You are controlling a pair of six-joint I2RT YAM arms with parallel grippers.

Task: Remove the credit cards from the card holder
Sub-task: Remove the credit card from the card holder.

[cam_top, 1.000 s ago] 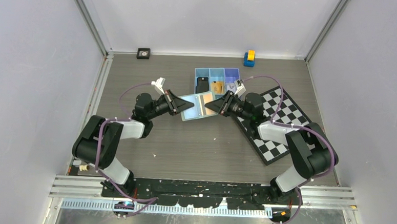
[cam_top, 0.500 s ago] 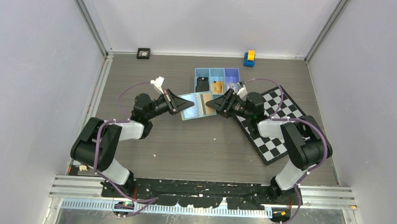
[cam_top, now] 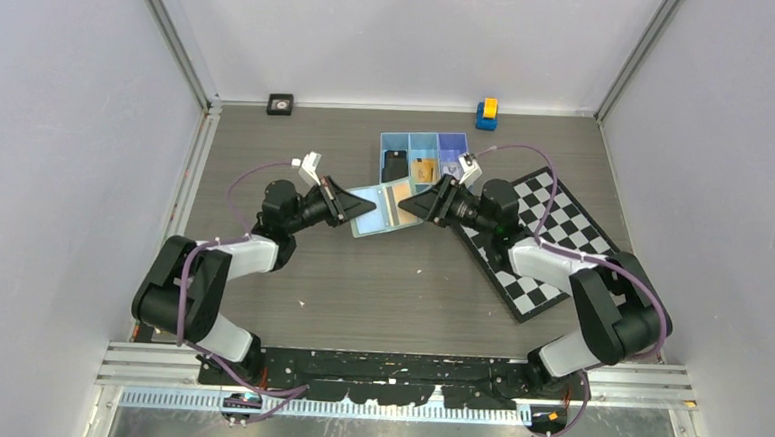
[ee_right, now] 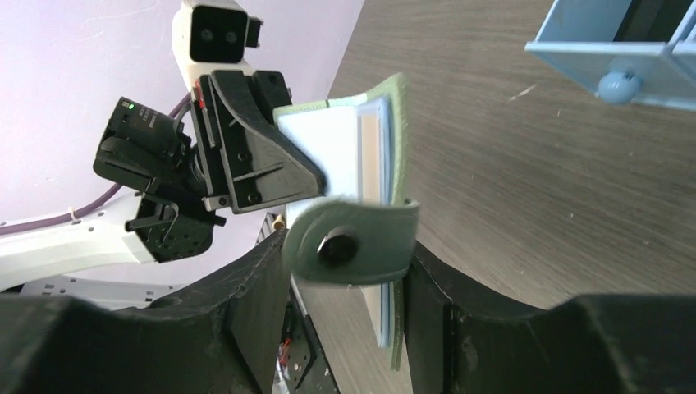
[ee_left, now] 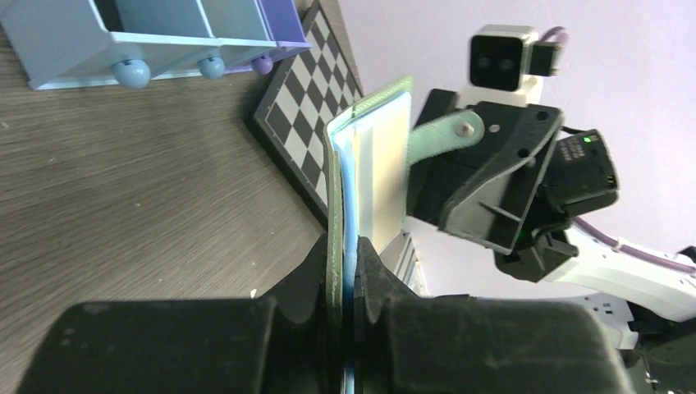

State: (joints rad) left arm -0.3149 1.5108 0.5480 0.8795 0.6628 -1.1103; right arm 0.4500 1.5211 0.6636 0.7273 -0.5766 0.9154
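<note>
Item: small sage-green folding wallet (cam_top: pixel 382 207), spread open with its pale blue-grey faces up, held off the grey wood-grain counter (cam_top: pixel 360 287) between the two arms, just in front of the tray. Left tool (cam_top: pixel 362 206): clamped on the wallet's left flap, whose edge is pinched between the black fingers (ee_left: pixel 308 275). Right tool (cam_top: pixel 411 205): at the opposite flap; the snap tab (ee_right: pixel 353 242) lies across the fingertips, so I cannot tell whether they grip. Blue three-compartment tray (cam_top: pixel 423 134): black card (cam_top: pixel 395 165) in the left bay, gold-orange card (cam_top: pixel 425 169) in the middle; the purple right bay is partly covered by the right wrist, contents unclear. A tan strip on the wallet's inner face may be card or lining; undetermined. Black-and-white checkerboard (cam_top: pixel 554 222): under the right arm, right corner cut off by it. Yellow-and-blue toy block (cam_top: pixel 486 113) and small black square object (cam_top: pixel 280 104): at the far wall. Open counter lies left of and in front of the wallet; side walls are close.
</note>
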